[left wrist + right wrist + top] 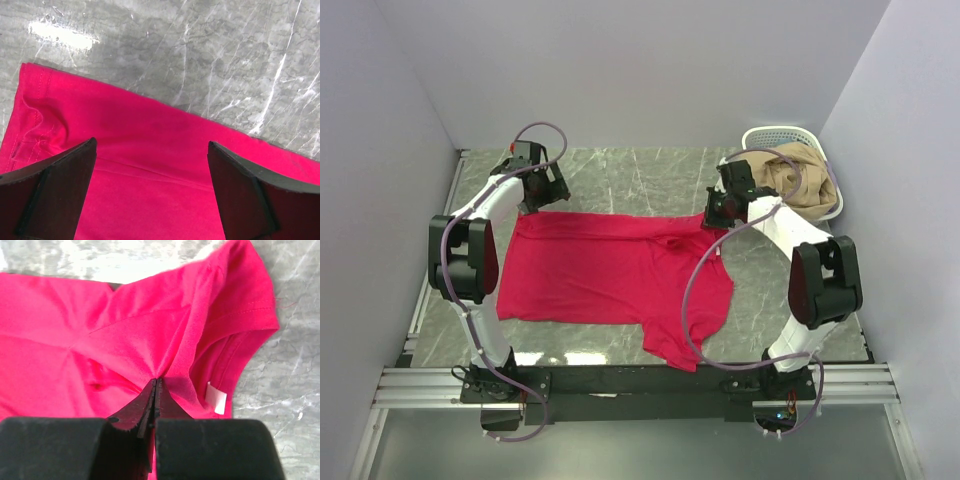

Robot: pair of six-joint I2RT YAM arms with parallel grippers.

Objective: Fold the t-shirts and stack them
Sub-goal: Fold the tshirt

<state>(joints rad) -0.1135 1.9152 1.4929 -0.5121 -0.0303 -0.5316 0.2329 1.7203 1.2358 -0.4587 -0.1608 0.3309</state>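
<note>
Where the table (pixel 650 180) reaches its far right corner, we find the basket (pixel 775 133), which serves as our reference point. A tan cloth (pixel 805 185) is heaped inside it.

We locate the shirt (pixel 610 270) on the table, to the left of the basket and nearer the arm bases. It lies mostly flat, with one sleeve reaching toward the bases. Its neck end is the end nearest the basket, and its hem end is the end farthest from the basket.

We see the right gripper (pixel 156 382) just left of the basket, at the neck end of the shirt. Its jaws are pressed together on a raised ridge of red cloth beside the collar, and creases radiate from the pinch. A white label (pixel 216 397) shows inside the collar, close beside the pinch.

We see the left gripper (pixel 152 147) well apart from the basket, over the far corner of the hem end. Its jaws stand wide apart with nothing held between them. Both fingers sit above red cloth just inside the shirt's edge, with bare table beyond. The fingertips do not touch the cloth.
</note>
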